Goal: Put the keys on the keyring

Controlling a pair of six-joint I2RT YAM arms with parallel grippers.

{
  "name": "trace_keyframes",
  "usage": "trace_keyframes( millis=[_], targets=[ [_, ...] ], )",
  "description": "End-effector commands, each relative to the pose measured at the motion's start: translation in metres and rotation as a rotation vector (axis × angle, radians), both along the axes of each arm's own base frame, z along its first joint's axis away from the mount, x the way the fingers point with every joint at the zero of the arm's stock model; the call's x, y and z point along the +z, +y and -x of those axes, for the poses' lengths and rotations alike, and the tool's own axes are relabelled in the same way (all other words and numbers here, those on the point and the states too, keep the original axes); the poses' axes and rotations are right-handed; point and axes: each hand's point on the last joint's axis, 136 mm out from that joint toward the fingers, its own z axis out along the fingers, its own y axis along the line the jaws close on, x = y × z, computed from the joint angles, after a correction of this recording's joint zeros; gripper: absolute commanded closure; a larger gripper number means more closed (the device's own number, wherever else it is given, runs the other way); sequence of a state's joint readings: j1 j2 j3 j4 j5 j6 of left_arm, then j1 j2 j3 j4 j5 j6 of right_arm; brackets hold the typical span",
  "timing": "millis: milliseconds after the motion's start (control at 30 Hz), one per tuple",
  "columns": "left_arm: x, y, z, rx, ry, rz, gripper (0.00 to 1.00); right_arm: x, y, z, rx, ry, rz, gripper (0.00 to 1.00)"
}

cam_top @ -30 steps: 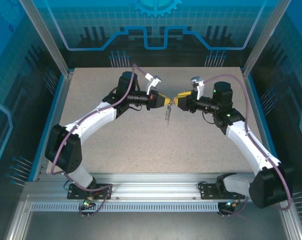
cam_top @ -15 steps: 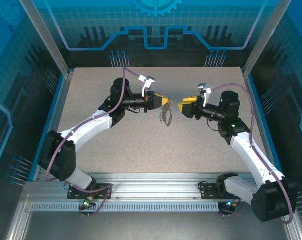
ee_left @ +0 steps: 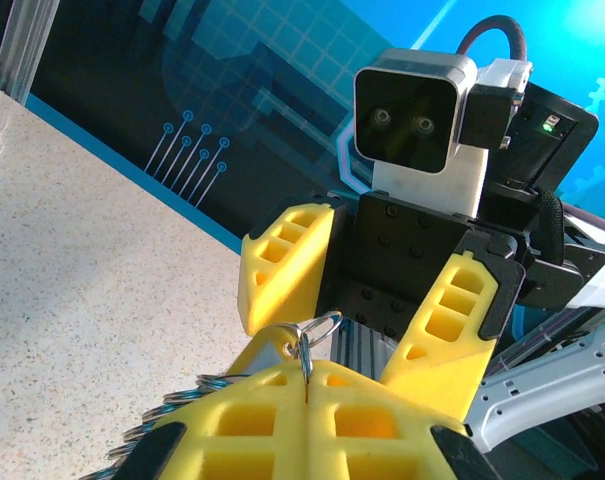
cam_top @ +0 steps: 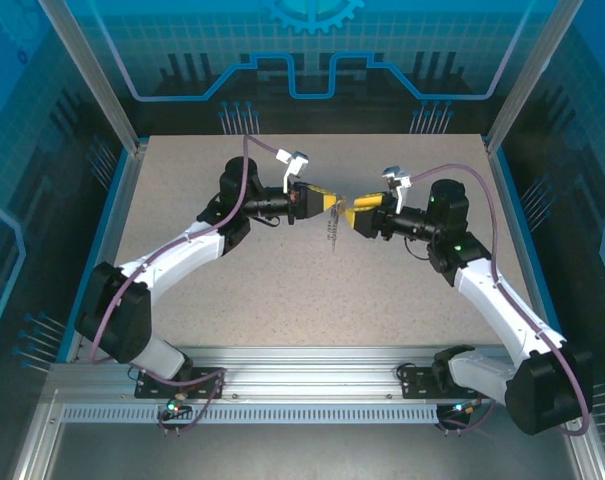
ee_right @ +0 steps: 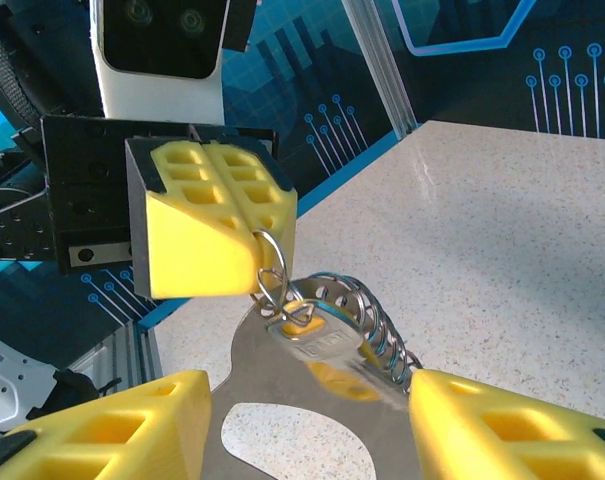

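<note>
Above mid-surface: the keyring [cam_top: 332,232] hangs clear of the speckled surface [cam_top: 282,290], between the two gripper tips.
Axis: its long axis is near vertical, with the top ring up at the left gripper and the free end pointing down at the surface.
Left gripper [cam_top: 327,205]: ribbed yellow pads pressed together, clamped on the thin wire ring [ee_right: 271,268] at the keyring's top.
Right gripper [cam_top: 354,213]: jaws apart, one yellow finger on either side of the hanging parts.
Materials: a bright round wire ring, a curved coil of silvery links [ee_right: 377,320], and a flat dull metal plate [ee_right: 282,400] with an oval cut-out.
Key [ee_right: 337,380]: a yellow patch under a small silvery tag is perhaps its head, but it is too blurred to be sure.
</note>
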State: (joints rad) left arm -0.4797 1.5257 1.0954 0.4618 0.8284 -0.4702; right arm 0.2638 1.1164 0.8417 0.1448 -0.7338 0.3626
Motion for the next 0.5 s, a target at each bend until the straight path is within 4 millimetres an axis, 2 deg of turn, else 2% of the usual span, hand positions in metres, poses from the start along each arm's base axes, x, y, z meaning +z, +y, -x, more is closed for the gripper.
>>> trace_keyframes(
  millis=[0, 233, 333, 433, 467],
  targets=[
    [0.0208, 0.0040, 0.0109, -0.024, -0.063, 0.032, 1.00, 0.0276, 0.0062, -0.0028, 0.015, -0.079, -0.011, 0.44],
    [0.0216, 0.0025, 0.0117, -0.034, -0.062, 0.028, 1.00, 0.0321, 0.0124, -0.0066, 0.028, -0.088, 0.002, 0.46],
    [0.0219, 0.0025, 0.0117, -0.036, -0.063, 0.028, 1.00, 0.0316, 0.0143, -0.0076, 0.035, -0.086, 0.007, 0.51],
    [0.0228, 0.0024, 0.0112, -0.033, -0.063, 0.029, 1.00, 0.0295, 0.0145, -0.0069, 0.040, -0.085, 0.016, 0.66],
    [0.0226, 0.0024, 0.0109, -0.031, -0.062, 0.028, 1.00, 0.0278, 0.0146, -0.0059, 0.043, -0.084, 0.018, 0.74]
  ],
)
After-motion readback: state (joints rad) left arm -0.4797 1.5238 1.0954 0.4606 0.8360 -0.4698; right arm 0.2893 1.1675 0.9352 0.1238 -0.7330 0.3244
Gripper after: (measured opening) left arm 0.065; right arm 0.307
